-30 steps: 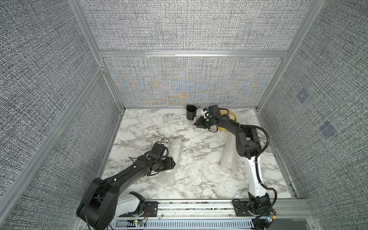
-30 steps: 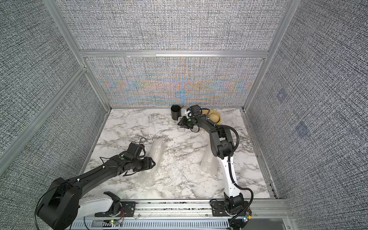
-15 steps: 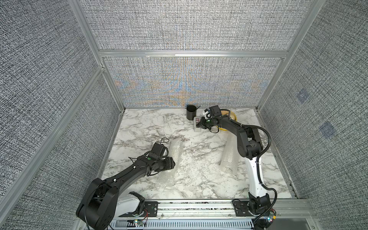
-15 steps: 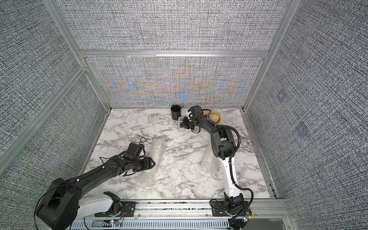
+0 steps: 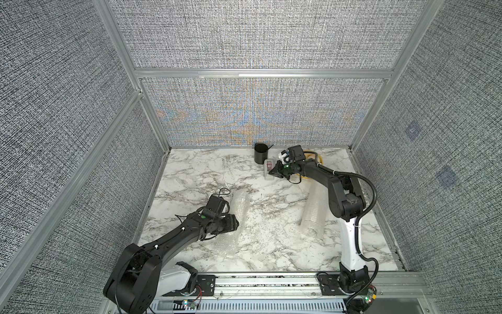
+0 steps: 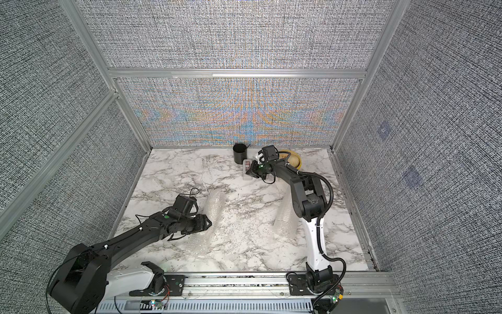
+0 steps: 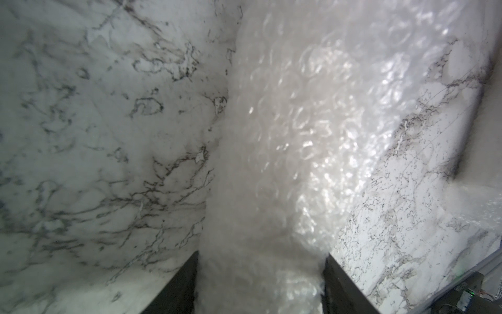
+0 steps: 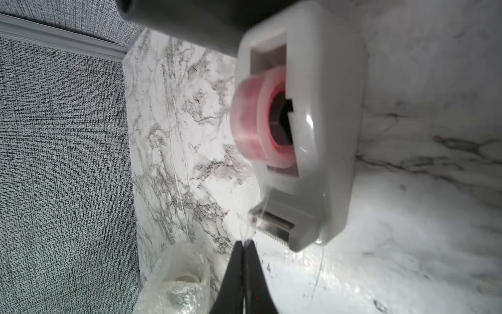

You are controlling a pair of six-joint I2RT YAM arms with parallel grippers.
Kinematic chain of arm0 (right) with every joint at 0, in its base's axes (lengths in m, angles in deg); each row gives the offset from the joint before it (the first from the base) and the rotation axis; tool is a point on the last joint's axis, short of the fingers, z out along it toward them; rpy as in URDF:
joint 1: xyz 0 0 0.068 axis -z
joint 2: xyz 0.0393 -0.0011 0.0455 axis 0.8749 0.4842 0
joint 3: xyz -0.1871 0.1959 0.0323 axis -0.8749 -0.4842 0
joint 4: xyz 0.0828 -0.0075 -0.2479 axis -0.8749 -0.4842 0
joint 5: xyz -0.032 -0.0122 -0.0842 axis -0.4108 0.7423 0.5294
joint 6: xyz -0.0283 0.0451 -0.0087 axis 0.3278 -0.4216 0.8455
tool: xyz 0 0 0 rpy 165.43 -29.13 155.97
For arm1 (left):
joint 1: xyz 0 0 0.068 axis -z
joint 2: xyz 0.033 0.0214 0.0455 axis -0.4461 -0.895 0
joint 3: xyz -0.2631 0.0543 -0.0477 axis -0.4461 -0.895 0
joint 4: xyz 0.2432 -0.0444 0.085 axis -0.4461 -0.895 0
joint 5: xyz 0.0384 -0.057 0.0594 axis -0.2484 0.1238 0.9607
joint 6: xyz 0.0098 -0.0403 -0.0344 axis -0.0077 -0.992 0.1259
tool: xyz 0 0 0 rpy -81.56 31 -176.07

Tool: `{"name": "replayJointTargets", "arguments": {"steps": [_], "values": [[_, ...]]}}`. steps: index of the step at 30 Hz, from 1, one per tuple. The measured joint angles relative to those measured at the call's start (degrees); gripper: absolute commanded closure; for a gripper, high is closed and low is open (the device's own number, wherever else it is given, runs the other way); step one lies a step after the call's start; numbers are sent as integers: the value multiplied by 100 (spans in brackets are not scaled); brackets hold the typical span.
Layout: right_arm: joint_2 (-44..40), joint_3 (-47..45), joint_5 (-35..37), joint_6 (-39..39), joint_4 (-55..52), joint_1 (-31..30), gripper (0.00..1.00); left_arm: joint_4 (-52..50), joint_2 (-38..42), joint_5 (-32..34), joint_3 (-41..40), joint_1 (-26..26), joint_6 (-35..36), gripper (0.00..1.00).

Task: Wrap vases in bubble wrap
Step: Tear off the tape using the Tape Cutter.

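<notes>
Pinches tape end (image 8: 245,233) at the dispenser (image 8: 328,136) with right tool (image 8: 244,243) closed; clamps rolled bubble wrap (image 7: 285,136) in left tool (image 7: 260,262).

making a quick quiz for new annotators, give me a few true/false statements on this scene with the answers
1. The right gripper is shut on the strip of tape coming off the white tape dispenser. True.
2. The left gripper is empty. False: it grips a bubble-wrapped bundle.
3. The tape roll in the dispenser is pink. True.
4. Only one wrapped bundle is in view. False: a second bundle lies beside the right arm.
5. The black cup stands upright by the back wall. True.
</notes>
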Motion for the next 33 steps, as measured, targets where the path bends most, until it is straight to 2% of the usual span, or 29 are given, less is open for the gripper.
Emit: {"name": "replayJointTargets", "arguments": {"steps": [12, 24, 33], "values": [[-262, -743, 90, -37, 372, -162, 100, 39, 15, -2, -26, 0, -20, 35], [-315, -986, 426, -9, 590, -227, 100, 94, 11, -22, -61, 0, -22, 35], [-662, -1182, 505, -7, 660, -278, 100, 94, -7, -33, -52, 0, -22, 35]]}}
